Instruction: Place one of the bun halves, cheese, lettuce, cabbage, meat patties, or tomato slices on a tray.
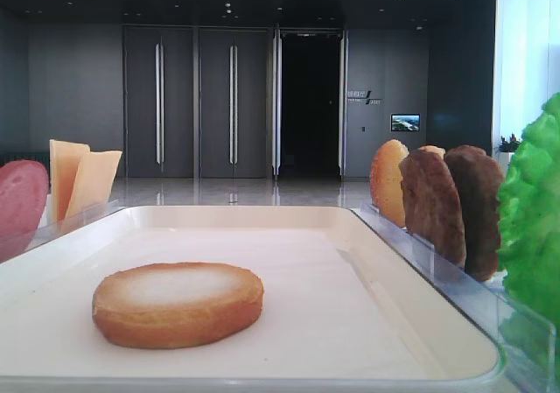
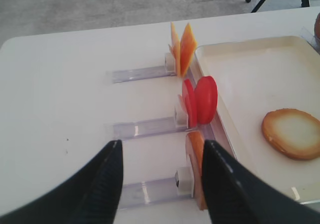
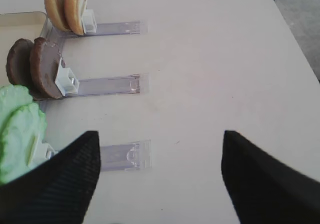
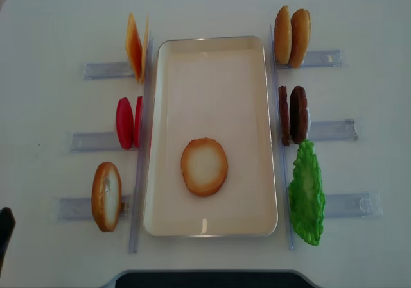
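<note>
White table (image 4: 51, 18) | bun half (image 4: 204, 167) flat on tray (image 4: 212, 57) | grippers empty

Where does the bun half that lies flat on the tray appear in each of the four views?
Low exterior view: bun half in the lower left, pale face up.
Right wrist: not in it.
Left wrist: at the right edge.
Overhead view: just below the centre.
Shared landmark: the tray, only a corner of it in the right wrist view.
</note>
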